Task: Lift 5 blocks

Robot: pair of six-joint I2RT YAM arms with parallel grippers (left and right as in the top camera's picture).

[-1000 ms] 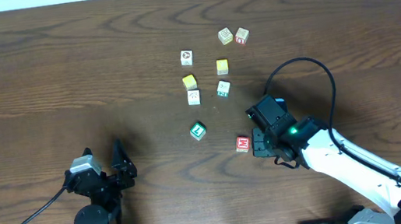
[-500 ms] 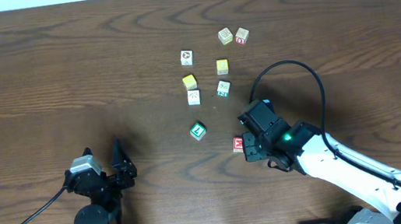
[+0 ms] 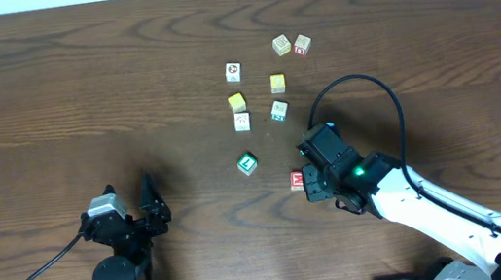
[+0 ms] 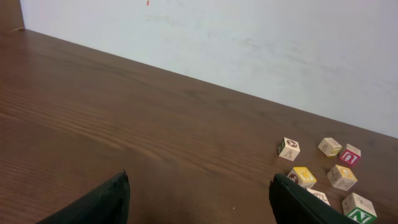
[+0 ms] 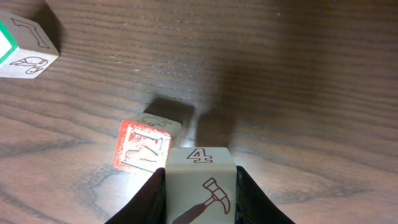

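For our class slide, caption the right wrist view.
Jaws grip a hammer-printed block beside a red-faced block on the table.

Cube count, overhead view: nine alphabet cubes lie on the table (image 3: pixel 25 73), about midway between its left and right edges.

By top face:
- one green-faced cube (image 3: pixel 248 164)
- one red-faced cube (image 3: pixel 297 181)
- two yellow-faced cubes (image 3: pixel 278 83) (image 3: pixel 236 103)
- five whitish cubes (image 3: pixel 233 70) (image 3: pixel 281 45) (image 3: pixel 302 44) (image 3: pixel 242 121) (image 3: pixel 279 110)

The right wrist view adds one more, the hammer cube (image 5: pixel 200 186). It sits between the fingers of the right gripper (image 3: pixel 315 182) and is hidden from overhead.

Total: ten cubes.

Arms: two. Grippers: two, the right gripper and the left gripper (image 3: pixel 129 194).
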